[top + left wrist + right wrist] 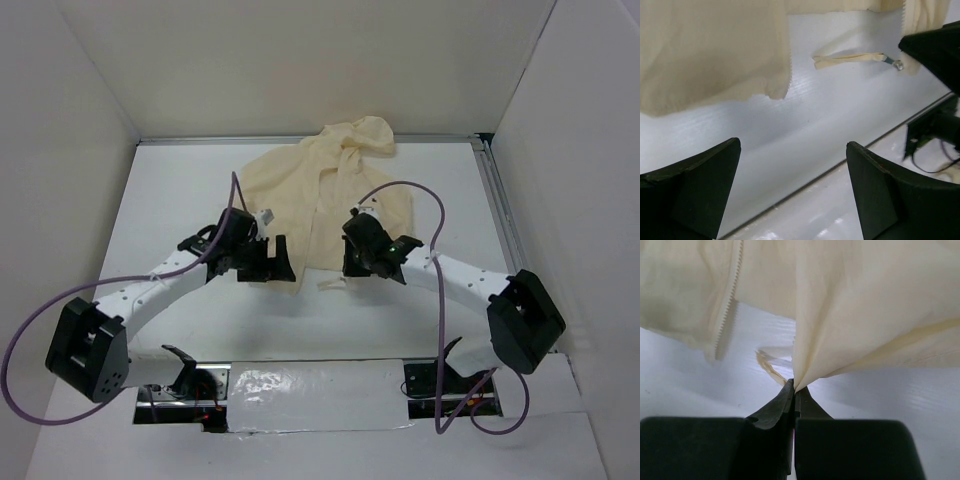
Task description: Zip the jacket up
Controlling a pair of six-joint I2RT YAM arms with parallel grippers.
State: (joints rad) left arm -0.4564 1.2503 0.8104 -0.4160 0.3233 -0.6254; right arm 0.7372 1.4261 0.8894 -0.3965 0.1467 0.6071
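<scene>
The pale cream-yellow jacket lies flat on the white table, hood at the far end, front open at the bottom. My right gripper is shut on the bottom hem of the jacket's right front panel, lifting the cloth into a peak at the fingertips. The zipper teeth of the other panel run down to the left. My left gripper is open and empty just below the left panel's hem. A cream pull cord with a small metal end hangs from the lifted cloth between the panels.
The white table surface is walled by white panels on three sides. A silver foil strip and the arm mounts sit at the near edge. Purple cables arc over both arms.
</scene>
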